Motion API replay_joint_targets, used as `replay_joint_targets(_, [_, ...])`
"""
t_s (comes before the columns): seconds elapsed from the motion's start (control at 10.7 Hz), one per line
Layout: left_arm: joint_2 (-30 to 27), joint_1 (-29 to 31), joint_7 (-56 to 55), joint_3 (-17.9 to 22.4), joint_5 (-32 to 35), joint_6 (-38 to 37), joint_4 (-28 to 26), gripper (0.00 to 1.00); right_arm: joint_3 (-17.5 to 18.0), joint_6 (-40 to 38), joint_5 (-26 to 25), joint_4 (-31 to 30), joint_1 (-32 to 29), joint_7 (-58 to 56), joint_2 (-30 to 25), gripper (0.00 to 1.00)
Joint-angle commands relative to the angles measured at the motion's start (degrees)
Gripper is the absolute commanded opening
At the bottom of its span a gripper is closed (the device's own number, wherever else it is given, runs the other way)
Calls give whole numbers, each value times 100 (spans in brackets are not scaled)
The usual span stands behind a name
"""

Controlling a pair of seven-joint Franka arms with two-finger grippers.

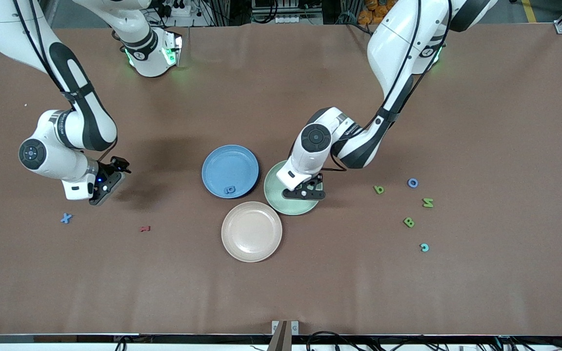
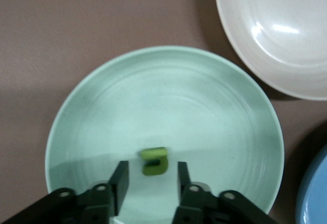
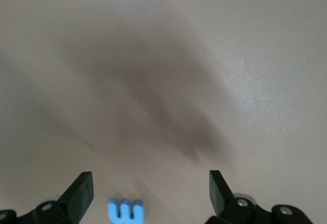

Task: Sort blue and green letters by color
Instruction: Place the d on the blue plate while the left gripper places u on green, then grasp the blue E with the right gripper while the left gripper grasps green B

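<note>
From my console: the left end effector [image 2: 149, 183], fingers narrowly parted, over the green plate [image 2: 102, 106], green letter [image 2: 155, 161] lying free; right end effector [image 3: 150, 193] wide above a half-cropped blue letter [image 3: 125, 209].

On my front feed I see three plates clustered mid-counter [image 1: 310, 292]. From the blue plate [image 1: 227, 163], a pale green plate [image 1: 277, 201] sits between three and four o'clock, and a beige plate [image 1: 251, 231] lies at about five o'clock, nearest the camera. The three lie just beside each other. A tiny dark red letter [image 1: 145, 228] lies flat at nine o'clock from the beige plate, well apart.
</note>
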Motion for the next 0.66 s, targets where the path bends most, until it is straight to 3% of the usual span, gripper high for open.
replay_joint_targets(0.0, [-195, 182, -72, 113, 178, -23, 172, 100, 103, 778, -41, -793, -291, -912, -325, 100])
replay_joint_targets(0.19, [-660, 621, 522, 114, 266, -267, -28, 100, 103, 851, -41, -1048, -379, -1037, -483, 100])
replay_joint_targets(0.56, [-1321, 2017, 3130, 87, 266, -559, -836, 100, 103, 1148, -41, -1672, -379, -1029, -914, 100])
